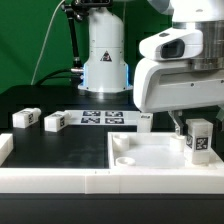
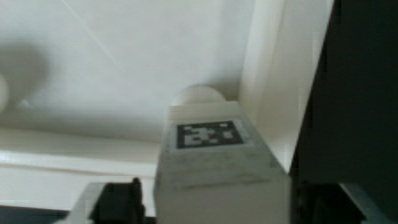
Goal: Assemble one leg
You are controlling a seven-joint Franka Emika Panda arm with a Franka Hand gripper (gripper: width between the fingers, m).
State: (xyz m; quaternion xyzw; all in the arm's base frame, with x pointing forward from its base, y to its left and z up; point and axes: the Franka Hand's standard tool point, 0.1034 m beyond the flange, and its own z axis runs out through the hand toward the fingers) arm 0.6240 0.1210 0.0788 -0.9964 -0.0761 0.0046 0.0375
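gripper (image 1: pixel 196 125) open over white leg (image 1: pixel 199 141), leg standing up at 4 o'clock in exterior view, right by corner of big white panel (image 1: pixel 150 160), two spare legs (image 1: pixel 26 118) at 9 o'clock

Robotics laboratory test cell. Evidence: a white robot arm base (image 1: pixel 103 55) stands at twelve o'clock on a black worktop (image 1: pixel 70 148). The marker board (image 1: pixel 103 118), printed with square tags, lies just in front of it. A green backdrop (image 1: pixel 25 40) hangs at ten o'clock.
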